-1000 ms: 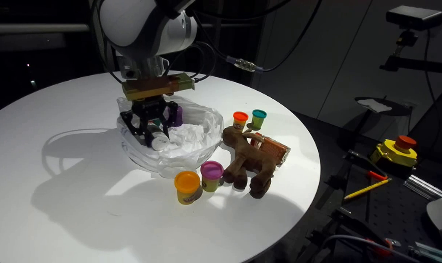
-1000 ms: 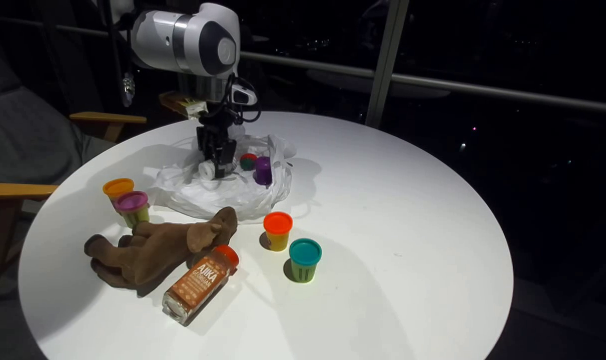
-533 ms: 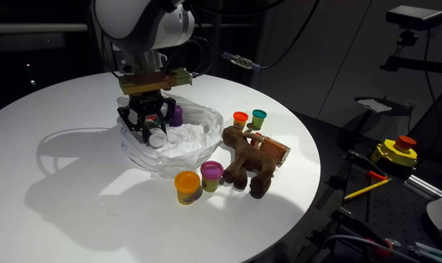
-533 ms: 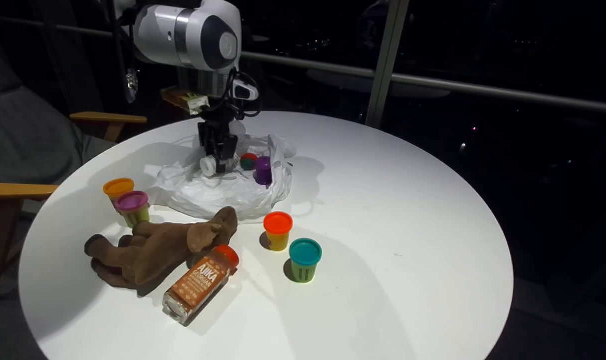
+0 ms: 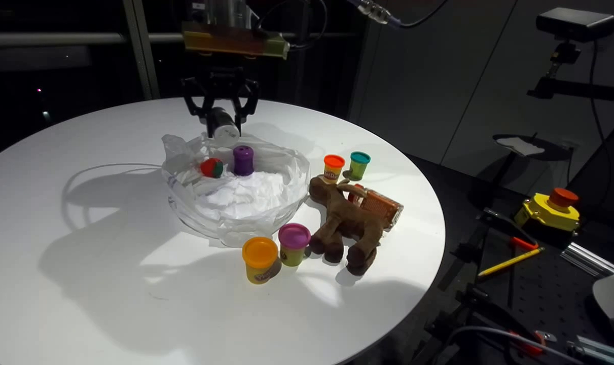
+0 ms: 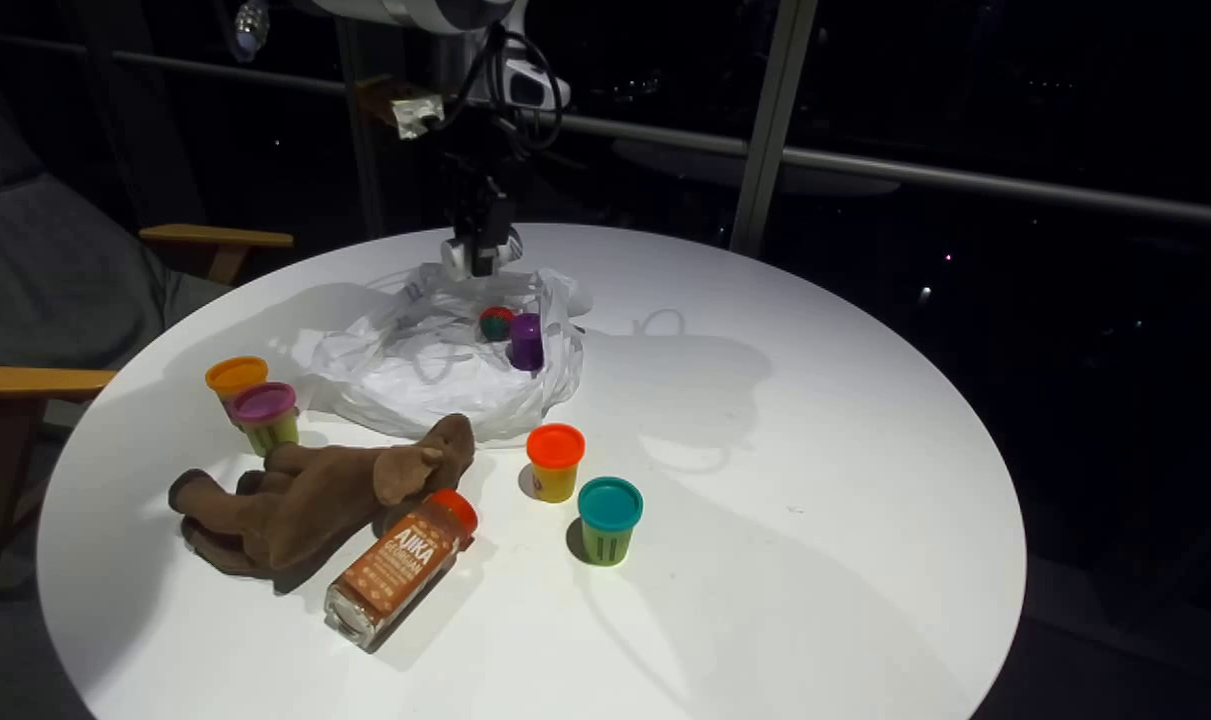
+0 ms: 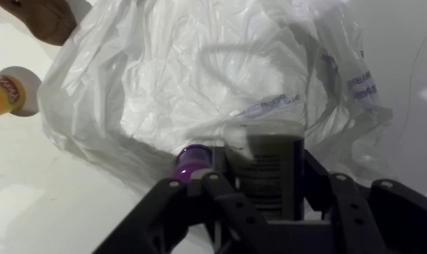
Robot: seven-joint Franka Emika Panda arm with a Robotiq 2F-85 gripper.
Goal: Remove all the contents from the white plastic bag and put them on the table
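A white plastic bag [image 5: 251, 226] sits open on the bench [image 5: 144, 304]. Nearest are an orange-lidded Play-Doh tub [image 5: 259, 261] and purple-lidded tub [image 5: 294, 245], then a brown plush animal [image 5: 350, 219] beside an Ajika jar [image 5: 381, 205]. Farther, inside the bag, are a purple container [image 5: 243, 162] and red-and-green object [image 5: 211, 168]. Above, the tool [image 5: 224, 126] clamps a white-ended bottle [image 5: 226, 134].

In an exterior view, low at centre, here's one orange-lidded tub [image 5: 259, 263], one purple-lidded tub [image 5: 294, 246]; right of centre, one red-lidded tub [image 5: 333, 168], one teal-lidded tub [image 5: 359, 166], that's four tubs! Below those, one plush toy [image 5: 350, 217] and one jar [image 5: 380, 206]. Left of centre, one plastic bag [image 5: 256, 229], one purple container [image 5: 243, 162], one red-and-green thing [image 5: 211, 168], one white-ended container [image 5: 226, 134] above. Far right, one pencil [image 5: 511, 262], one red button [image 5: 564, 197]!
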